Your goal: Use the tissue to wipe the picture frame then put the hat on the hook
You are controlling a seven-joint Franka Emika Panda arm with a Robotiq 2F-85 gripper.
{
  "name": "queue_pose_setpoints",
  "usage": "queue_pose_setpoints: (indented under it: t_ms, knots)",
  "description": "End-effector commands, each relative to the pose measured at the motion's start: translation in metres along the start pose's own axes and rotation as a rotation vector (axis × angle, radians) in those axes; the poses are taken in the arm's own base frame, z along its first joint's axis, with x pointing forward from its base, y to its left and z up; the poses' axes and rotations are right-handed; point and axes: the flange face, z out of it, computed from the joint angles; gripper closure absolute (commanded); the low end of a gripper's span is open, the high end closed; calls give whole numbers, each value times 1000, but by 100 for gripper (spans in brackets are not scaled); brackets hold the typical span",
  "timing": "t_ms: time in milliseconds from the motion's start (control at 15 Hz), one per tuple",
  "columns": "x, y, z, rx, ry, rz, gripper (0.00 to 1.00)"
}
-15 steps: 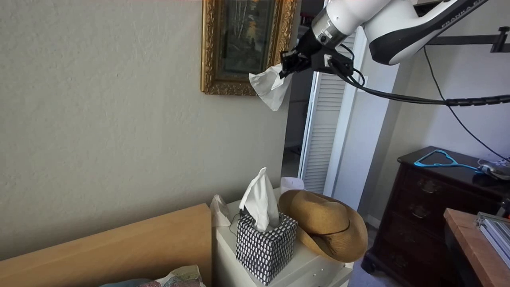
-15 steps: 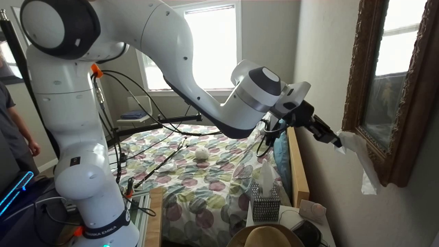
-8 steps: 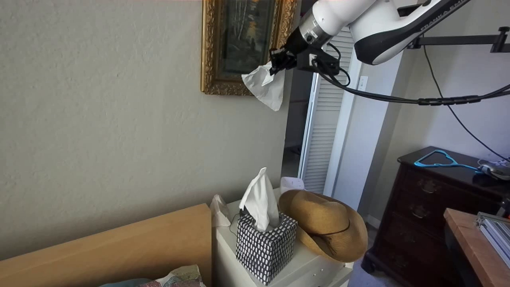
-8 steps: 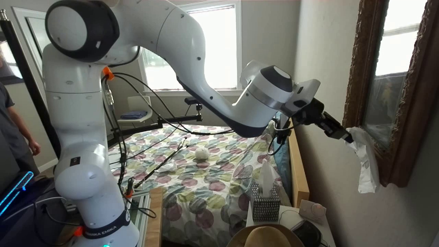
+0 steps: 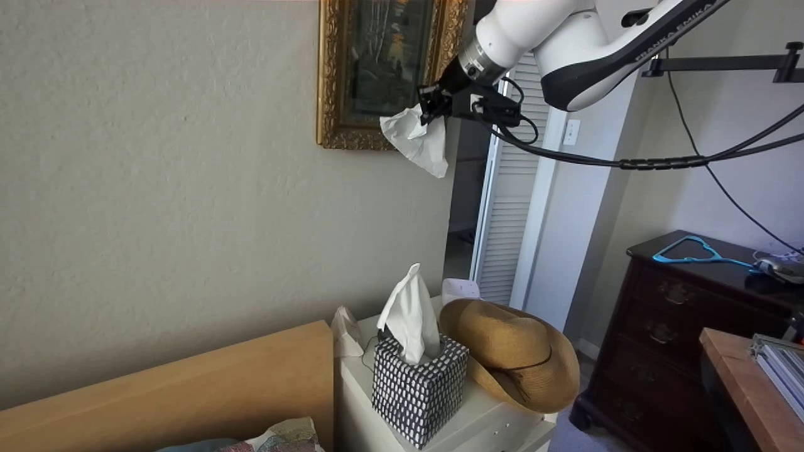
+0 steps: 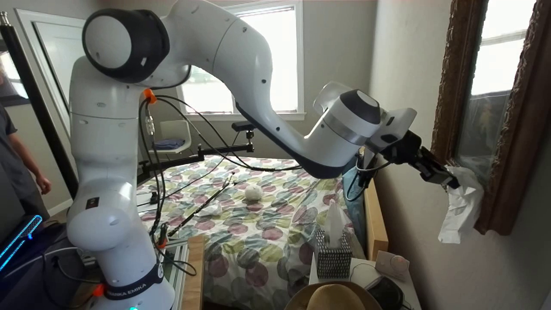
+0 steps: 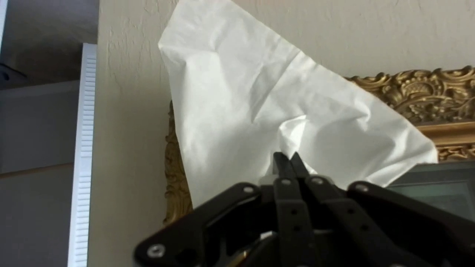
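Observation:
My gripper [image 7: 290, 155] is shut on a crumpled white tissue [image 7: 230, 92], which fans out past the fingertips and hangs down. In an exterior view the gripper [image 5: 424, 119] and the tissue [image 5: 418, 147] are at the lower right corner of the ornate gold picture frame [image 5: 328, 75]. In an exterior view the tissue [image 6: 462, 206] overlaps the lower edge of the frame [image 6: 499, 206]; I cannot tell if it touches. The wrist view shows the frame [image 7: 415, 89] partly hidden behind the tissue. The tan straw hat [image 5: 502, 339] lies on the white nightstand. I see no hook.
A checkered tissue box [image 5: 419, 389] with a tissue sticking up stands beside the hat on the nightstand [image 5: 358, 402]. A wooden headboard [image 5: 188, 383] runs along the wall. A dark dresser [image 5: 678, 301] holds a blue hanger [image 5: 691, 257]. A person [image 6: 21, 159] stands behind the arm.
My gripper has moved with the tissue toward the wall and along the frame's lower right corner, dipping slightly at the end. The hat and tissue box have not moved.

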Motion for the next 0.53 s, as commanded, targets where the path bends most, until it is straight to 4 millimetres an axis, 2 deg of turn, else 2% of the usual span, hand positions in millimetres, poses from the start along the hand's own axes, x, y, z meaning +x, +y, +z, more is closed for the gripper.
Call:
queue_pose_setpoints:
  t_ms: [0, 200, 467]
  knots:
    - [-4, -4, 14, 1, -14, 9, 100]
    - [-16, -17, 10, 25, -24, -31, 100]
    - [-30, -43, -7, 94, -22, -102, 100]
